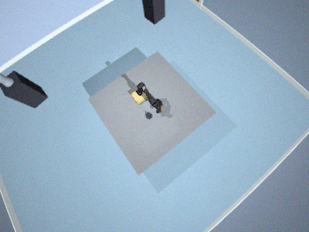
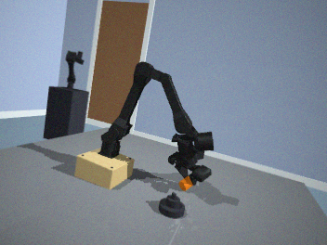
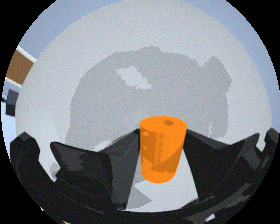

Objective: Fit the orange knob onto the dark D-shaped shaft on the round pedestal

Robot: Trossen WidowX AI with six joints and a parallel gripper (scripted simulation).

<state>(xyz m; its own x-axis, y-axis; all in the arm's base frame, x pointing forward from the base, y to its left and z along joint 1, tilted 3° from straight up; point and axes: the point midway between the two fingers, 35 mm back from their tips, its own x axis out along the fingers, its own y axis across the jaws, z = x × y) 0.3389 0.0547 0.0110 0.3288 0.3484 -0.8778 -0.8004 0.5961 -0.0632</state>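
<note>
The orange knob [image 1: 161,107] [image 2: 186,184] [image 3: 163,155] is between the two black fingers and looks tilted in the exterior view. In the wrist view its round end with a small dark hole faces up the frame. My gripper [image 2: 189,175] [image 3: 162,134] is shut on the knob. The dark round pedestal [image 1: 148,115] [image 2: 172,208] stands apart from the knob, nearer the camera and a little left in the exterior view. Its short shaft [image 2: 174,196] points up, with nothing on it. The shaft's flat side cannot be made out. The pedestal is not seen in the wrist view.
The arm's base stands on a pale wooden block [image 1: 139,97] [image 2: 97,170] on the grey table top [image 1: 145,153] [image 2: 265,215], behind and left of the pedestal in the exterior view. Dark tall stands [image 1: 154,6] [image 2: 65,113] are far off, beyond the table.
</note>
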